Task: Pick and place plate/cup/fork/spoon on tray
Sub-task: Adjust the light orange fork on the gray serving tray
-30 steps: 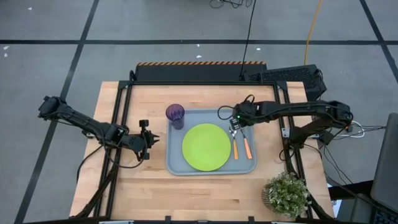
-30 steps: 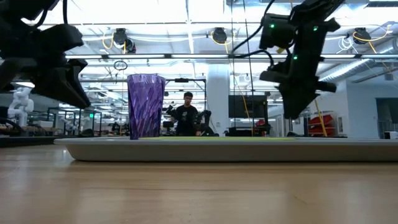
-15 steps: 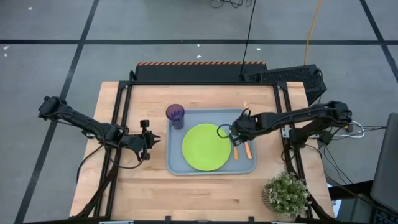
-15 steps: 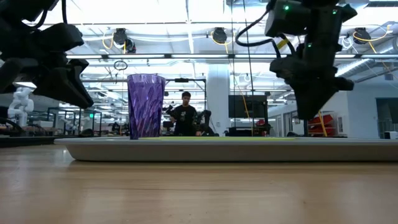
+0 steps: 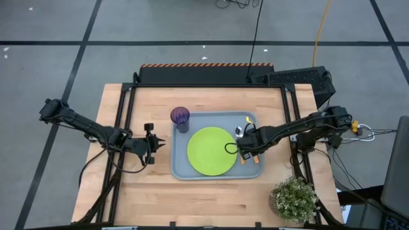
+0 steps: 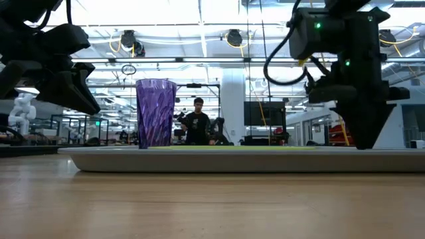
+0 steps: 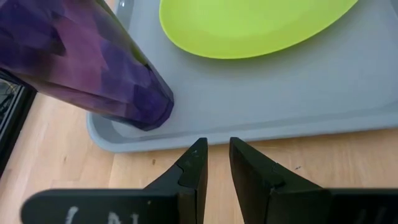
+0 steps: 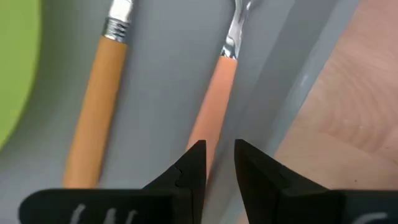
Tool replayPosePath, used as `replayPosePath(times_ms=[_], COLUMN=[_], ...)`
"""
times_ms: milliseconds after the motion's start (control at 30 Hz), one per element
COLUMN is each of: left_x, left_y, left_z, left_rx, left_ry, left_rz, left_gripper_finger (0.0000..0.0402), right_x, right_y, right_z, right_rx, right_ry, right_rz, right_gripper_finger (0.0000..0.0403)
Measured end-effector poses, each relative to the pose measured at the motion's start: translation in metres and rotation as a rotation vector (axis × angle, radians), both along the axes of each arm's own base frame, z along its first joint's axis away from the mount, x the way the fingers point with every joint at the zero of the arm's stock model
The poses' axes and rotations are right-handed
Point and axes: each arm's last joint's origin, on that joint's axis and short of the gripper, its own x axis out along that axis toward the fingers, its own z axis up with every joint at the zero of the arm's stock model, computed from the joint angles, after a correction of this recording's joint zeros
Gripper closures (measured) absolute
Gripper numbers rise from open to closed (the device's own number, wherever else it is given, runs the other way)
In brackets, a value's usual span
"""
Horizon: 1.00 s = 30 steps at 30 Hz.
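The right gripper (image 5: 244,153) hangs low over the right side of the tray (image 5: 181,170), its jaws nearly closed with only a narrow gap and nothing between them; in the right wrist view its fingertips (image 8: 194,163) sit just above an orange handle that lies close along the tray's raised rim. Two orange-handled utensils lie side by side there, roughly parallel, between the plate and the rim. Which one is the fork (image 8: 214,106) and which the spoon (image 8: 99,93) cannot be told for sure from the wrist view, as the metal heads are cut off; in the high view a shiny rounded head (image 5: 248,119) shows at the far end of the tray. The left gripper (image 5: 155,144) waits over the counter (image 5: 211,204) just beside the tray's left edge, its jaws likewise almost closed and empty, pointing at the tray. The lime-green plate (image 5: 211,151) lies flat in the middle of the tray, and the purple cup (image 5: 180,117) stands upright in the tray's far left corner. A potted plant (image 5: 294,198) sits at the counter's near right corner.
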Motion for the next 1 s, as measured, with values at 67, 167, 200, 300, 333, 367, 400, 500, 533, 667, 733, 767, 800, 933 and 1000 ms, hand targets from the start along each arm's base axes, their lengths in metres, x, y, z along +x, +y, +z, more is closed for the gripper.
replayPosePath(times_ms=[67, 167, 200, 300, 333, 367, 400, 500, 533, 667, 733, 767, 800, 933, 1000], left_x=[0.0, -0.0001, -0.0001, -0.0002, -0.0004, -0.0006, -0.0007, -0.0013, -0.0014, -0.0014, -0.0014, -0.0014, -0.0014, -0.0014, -0.0014], left_y=[-0.0001, -0.0002, -0.0002, -0.0001, -0.0001, 0.0, 0.0001, 0.0002, 0.0002, 0.0, -0.0003, -0.0004, -0.0005, -0.0005, -0.0005], left_z=[0.0, -0.0001, -0.0001, -0.0003, -0.0004, -0.0006, -0.0007, -0.0013, -0.0014, -0.0015, -0.0016, -0.0016, -0.0016, -0.0016, -0.0016], left_rx=[-0.002, -0.005, -0.005, -0.004, -0.003, -0.003, -0.002, -0.001, -0.003, -0.012, -0.021, -0.023, -0.023, -0.028, -0.03], left_ry=[0.0, 0.001, 0.001, 0.004, 0.007, 0.009, 0.011, 0.02, 0.02, 0.021, 0.024, 0.025, 0.025, 0.024, 0.023], left_rz=[0.0, -0.002, -0.002, -0.002, -0.002, -0.003, -0.003, -0.002, -0.001, -0.004, -0.011, -0.014, -0.014, -0.011, -0.009], left_gripper_finger=[0.033, 0.033, 0.033, 0.033, 0.033, 0.033, 0.033, 0.033, 0.033, 0.033, 0.033, 0.033, 0.033, 0.033, 0.033], right_x=[0.0008, 0.0019, 0.0028, 0.0045, 0.0053, 0.0059, 0.0063, 0.0058, 0.0057, 0.0052, 0.0052, 0.0052, 0.0052, 0.0052, 0.0054], right_y=[0.0001, 0.0002, 0.0003, 0.0004, 0.0005, 0.0006, 0.0007, 0.0007, 0.0007, 0.0006, 0.0006, 0.0006, 0.0006, 0.0007, 0.0008], right_z=[-0.003, -0.0039, -0.004, -0.0044, -0.0043, -0.0043, -0.0043, -0.0043, -0.0043, -0.0043, -0.0043, -0.0043, -0.0043, -0.0043, -0.0043], right_rx=[-0.002, -0.002, -0.001, 0.001, 0.001, 0.002, 0.003, 0.003, 0.002, 0.001, 0.001, 0.001, 0.001, 0.001, 0.004], right_ry=[0.015, 0.01, 0.001, -0.014, -0.023, -0.029, -0.033, -0.028, -0.027, -0.022, -0.023, -0.023, -0.024, -0.024, -0.026], right_rz=[0.004, 0.005, 0.004, -0.002, -0.003, -0.005, -0.01, -0.013, -0.015, -0.019, -0.027, -0.033, -0.038, -0.054, -0.056], right_gripper_finger=[0.0325, 0.0325, 0.0325, 0.0325, 0.0325, 0.0325, 0.0325, 0.0325, 0.0325, 0.0325, 0.0325, 0.0325, 0.0325, 0.0325, 0.0325])
